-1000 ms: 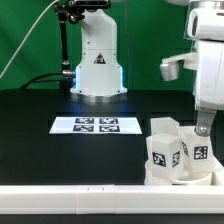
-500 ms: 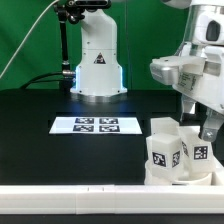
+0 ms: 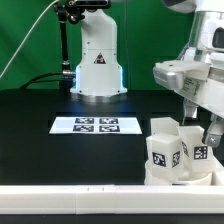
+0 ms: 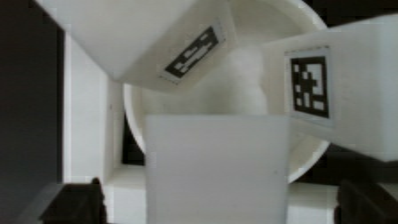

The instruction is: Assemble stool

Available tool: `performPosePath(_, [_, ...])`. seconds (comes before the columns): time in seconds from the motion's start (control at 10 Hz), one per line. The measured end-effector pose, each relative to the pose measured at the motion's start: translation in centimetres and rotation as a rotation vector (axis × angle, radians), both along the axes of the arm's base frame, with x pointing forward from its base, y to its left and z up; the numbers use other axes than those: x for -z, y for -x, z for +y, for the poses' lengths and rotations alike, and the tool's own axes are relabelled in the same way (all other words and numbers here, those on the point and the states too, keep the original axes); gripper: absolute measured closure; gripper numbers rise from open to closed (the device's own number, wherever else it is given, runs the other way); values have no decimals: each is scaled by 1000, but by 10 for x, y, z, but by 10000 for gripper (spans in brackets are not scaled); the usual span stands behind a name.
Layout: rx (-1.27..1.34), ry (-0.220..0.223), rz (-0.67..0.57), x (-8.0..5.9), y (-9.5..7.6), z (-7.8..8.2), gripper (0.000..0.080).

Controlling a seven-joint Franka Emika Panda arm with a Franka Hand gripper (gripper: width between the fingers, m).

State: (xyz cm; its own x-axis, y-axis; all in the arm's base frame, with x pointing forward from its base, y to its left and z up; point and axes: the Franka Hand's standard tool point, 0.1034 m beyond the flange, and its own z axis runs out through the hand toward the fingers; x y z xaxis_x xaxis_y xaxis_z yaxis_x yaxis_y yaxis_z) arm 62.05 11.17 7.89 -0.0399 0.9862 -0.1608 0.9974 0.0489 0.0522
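Claw (image 3: 212, 132) hangs above far right of white plastic stool parts (image 3: 177, 152), tagged blocky legs upright; fingers open. Black bench (image 3: 40, 145).

I'm driving a robotics lab rig: white robot arm base (image 3: 97, 62) bolted on matte black bench (image 3: 40, 110), green backdrop curtain (image 3: 30, 30), flat white marker board (image 3: 96, 125).
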Motion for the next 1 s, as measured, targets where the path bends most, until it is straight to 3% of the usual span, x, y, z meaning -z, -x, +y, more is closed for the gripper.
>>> performPosePath(0.2, [16, -1, 0, 0, 0, 2, 414])
performPosePath(0.3, [16, -1, 1, 0, 0, 2, 463])
performPosePath(0.6, [78, -4, -9, 0, 0, 0, 463])
performPosePath(1.0, [502, -9, -48, 1, 5, -3, 463])
